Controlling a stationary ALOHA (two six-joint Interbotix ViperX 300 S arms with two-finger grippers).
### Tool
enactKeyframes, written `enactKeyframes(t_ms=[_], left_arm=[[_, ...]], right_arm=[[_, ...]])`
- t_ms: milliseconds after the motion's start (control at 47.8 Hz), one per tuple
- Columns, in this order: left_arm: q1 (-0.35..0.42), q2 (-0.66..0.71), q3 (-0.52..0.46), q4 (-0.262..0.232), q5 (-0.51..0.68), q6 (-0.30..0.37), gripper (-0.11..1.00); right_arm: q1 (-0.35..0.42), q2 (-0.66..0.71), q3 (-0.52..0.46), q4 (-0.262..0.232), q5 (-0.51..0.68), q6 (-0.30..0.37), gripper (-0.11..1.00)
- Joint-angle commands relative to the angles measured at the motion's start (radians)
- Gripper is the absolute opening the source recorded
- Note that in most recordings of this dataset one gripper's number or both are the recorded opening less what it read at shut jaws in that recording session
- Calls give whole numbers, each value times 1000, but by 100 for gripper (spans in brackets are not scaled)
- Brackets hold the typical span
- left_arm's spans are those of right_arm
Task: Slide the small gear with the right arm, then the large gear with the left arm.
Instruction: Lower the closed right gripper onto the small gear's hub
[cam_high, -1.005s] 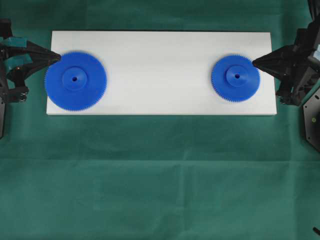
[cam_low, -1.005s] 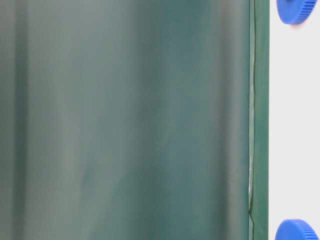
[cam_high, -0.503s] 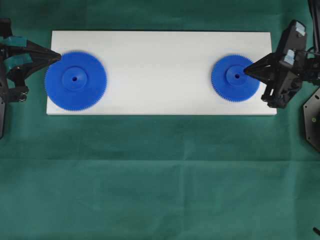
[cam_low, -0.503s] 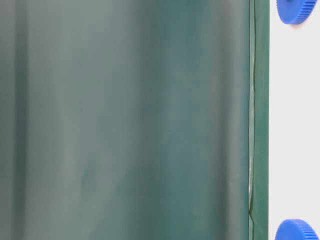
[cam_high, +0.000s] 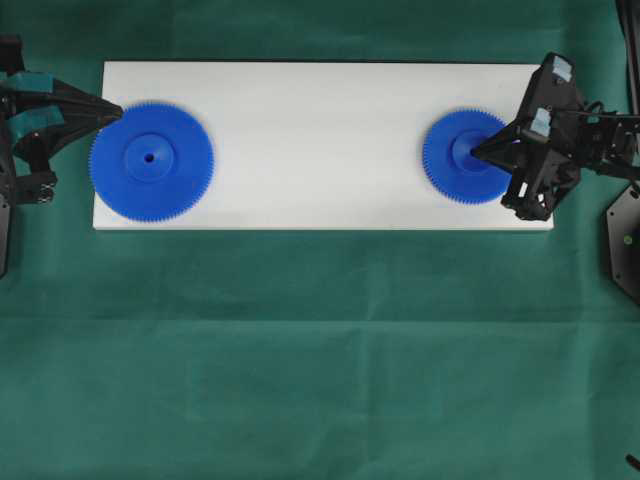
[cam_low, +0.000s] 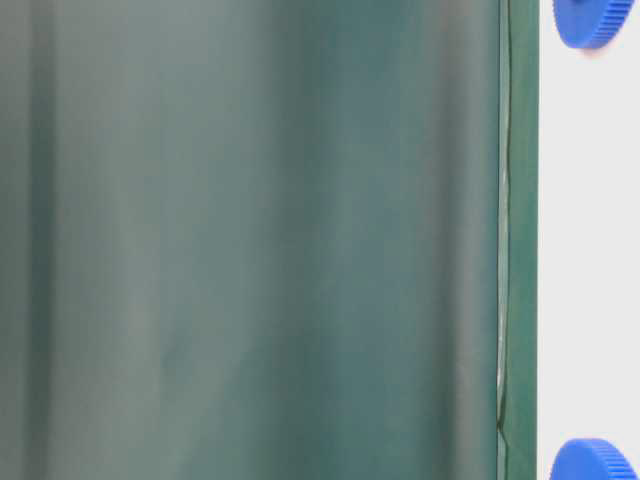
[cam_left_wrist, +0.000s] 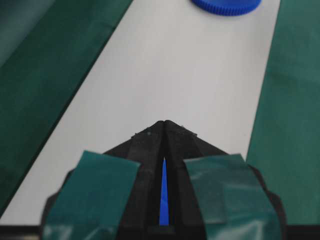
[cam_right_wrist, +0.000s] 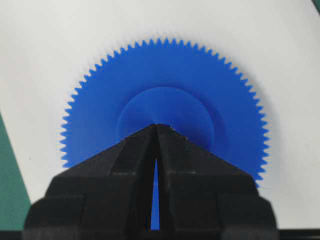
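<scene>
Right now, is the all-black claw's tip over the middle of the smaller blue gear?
Yes: in the right wrist view the right gripper, fingers closed together, points at the small gear's raised hub.

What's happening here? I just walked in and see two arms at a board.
The right arm's end effector, fingers together, sits over the small gear's hub, apparently about to slide it along the white board. The left arm's end effector, also closed, waits at the large gear's edge.
</scene>
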Motion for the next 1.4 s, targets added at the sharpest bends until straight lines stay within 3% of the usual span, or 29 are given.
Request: enactKeyframes(t_ms=[0,293,859,1382], left_arm=[[3,5,-18,0,-11,0,0],[-8,2,-15,-2,-12,0,0],[-8,0,-14,-2,-12,0,0],[-8,-11,-6,-2,-12,0,0]], right_arm=[[-2,20,-25,0,-21,2,50],[-12,78,-35,-2,-25,0,50],[-12,78,-49,-2,66,2,50],[-57,78,-32,0,72,3,50]])
